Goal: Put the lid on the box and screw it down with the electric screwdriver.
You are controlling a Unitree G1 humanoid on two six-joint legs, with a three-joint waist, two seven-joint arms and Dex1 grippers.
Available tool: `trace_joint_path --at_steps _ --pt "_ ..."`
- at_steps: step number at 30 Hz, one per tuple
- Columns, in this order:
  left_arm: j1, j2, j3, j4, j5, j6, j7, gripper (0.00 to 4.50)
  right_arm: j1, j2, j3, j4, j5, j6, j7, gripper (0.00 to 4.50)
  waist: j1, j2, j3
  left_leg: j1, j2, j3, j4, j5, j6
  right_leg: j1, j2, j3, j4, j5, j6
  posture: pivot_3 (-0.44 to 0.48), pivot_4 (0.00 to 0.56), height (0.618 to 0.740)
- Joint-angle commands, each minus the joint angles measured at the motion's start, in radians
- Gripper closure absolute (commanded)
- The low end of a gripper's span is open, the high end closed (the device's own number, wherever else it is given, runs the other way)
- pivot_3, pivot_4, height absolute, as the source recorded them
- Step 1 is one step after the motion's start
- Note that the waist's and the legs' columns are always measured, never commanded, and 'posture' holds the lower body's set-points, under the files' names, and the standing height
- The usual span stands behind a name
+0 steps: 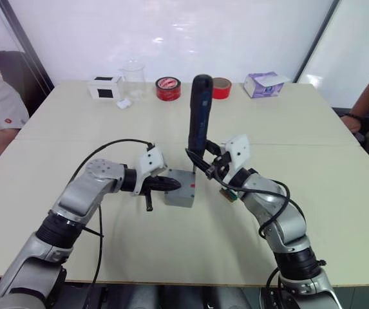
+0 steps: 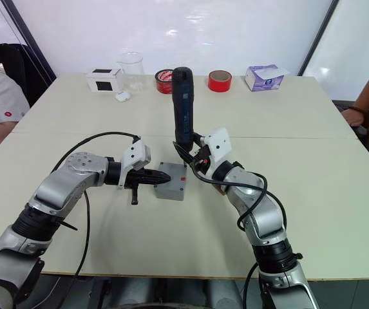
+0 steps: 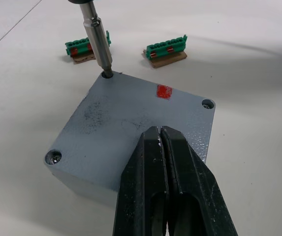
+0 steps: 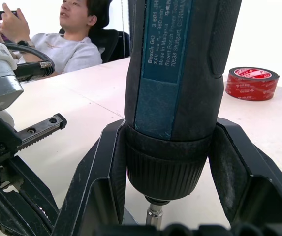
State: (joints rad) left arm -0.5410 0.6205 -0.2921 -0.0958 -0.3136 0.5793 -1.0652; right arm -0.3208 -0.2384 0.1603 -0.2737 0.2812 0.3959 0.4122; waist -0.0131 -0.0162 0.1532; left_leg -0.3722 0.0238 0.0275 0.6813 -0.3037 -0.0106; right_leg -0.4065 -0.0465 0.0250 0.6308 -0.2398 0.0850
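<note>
Left pincer [image 3: 163, 142], pressed together, rests on the one lid [image 3: 126, 118]; right pincer [image 4: 168, 162] pinches one upright electric screwdriver [image 2: 183, 106], bit at the lid's back right corner.

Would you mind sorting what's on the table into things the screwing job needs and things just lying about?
Job:
lid, seated on the box
screwdriver, held upright by the right gripper, bit in a corner hole
left gripper, shut, pressing on the lid

Lying about:
two tape rolls
tissue box
white box
beaker
two green connectors
</note>
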Motion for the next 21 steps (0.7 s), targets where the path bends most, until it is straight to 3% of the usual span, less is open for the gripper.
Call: trace_joint_path --at_steps 1,21 --pt "0.023 0.008 -0.008 -0.004 0.020 0.010 0.002 4.50 0.054 -0.020 0.018 0.071 -0.032 0.068 -0.003 2.70 0.000 0.000 -0.002 0.000 0.000 0.000 0.000 0.000 0.000 0.000 0.000 0.000 0.000 0.000 0.000 0.000 0.150 0.740" --pt "0.032 -0.002 -0.009 -0.019 0.014 0.028 0.015 4.50 0.027 -0.030 -0.012 0.046 -0.019 0.060 0.008 2.70 0.000 -0.001 -0.004 0.000 0.002 0.000 0.000 0.000 0.000 0.000 0.000 0.000 -0.001 -0.001 -0.001 0.000 0.150 0.740"
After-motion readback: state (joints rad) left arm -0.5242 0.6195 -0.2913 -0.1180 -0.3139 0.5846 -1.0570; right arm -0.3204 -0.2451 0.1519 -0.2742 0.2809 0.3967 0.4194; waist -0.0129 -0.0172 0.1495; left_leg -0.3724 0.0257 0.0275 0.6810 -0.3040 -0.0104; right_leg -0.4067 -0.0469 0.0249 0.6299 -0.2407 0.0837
